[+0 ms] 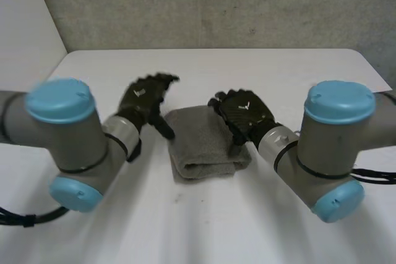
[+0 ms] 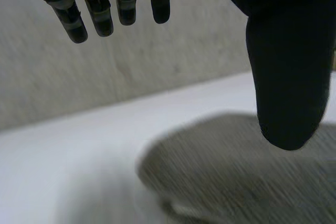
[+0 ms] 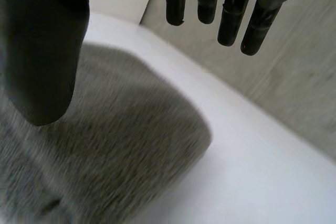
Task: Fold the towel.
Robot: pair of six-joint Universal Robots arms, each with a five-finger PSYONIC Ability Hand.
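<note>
A grey towel (image 1: 203, 143) lies folded into a small thick rectangle at the middle of the white table (image 1: 204, 66). My left hand (image 1: 146, 100) hovers just beside the towel's left edge, fingers relaxed and spread, holding nothing. My right hand (image 1: 242, 112) hangs over the towel's right part, open too, its thumb pointing down at the cloth. In the left wrist view the towel (image 2: 247, 171) lies under the thumb (image 2: 286, 66), apart from it. In the right wrist view the towel (image 3: 115, 145) spreads below the thumb (image 3: 44, 51) and straight fingers (image 3: 231, 9).
A grey wall (image 1: 210, 4) rises behind the table's far edge. Bare table surface lies on all sides of the towel.
</note>
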